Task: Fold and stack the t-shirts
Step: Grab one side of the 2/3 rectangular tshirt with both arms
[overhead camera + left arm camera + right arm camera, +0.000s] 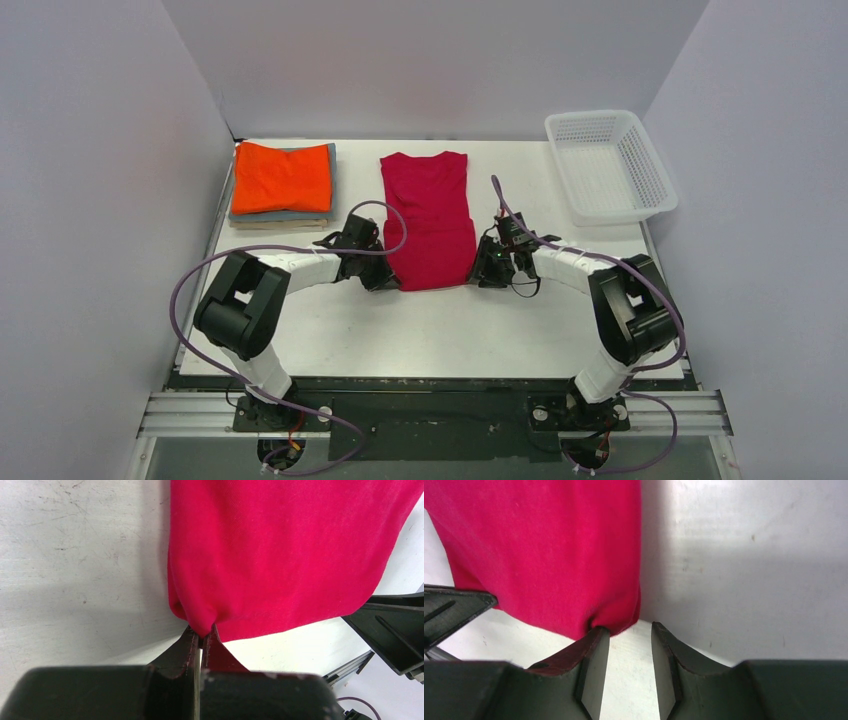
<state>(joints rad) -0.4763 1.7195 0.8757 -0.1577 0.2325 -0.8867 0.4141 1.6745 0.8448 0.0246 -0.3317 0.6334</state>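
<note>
A crimson-red t-shirt lies folded lengthwise into a long strip at the table's middle. My left gripper is shut on its near left corner; the left wrist view shows the cloth pinched between the fingertips. My right gripper is open at the near right corner; in the right wrist view its left finger touches the red cloth and the cloth's corner sits between the jaws. A stack with an orange tee on top, grey-blue and beige below, lies at the far left.
A white mesh basket stands at the far right corner. Purple cables loop from both arms. Grey walls close in the table on three sides.
</note>
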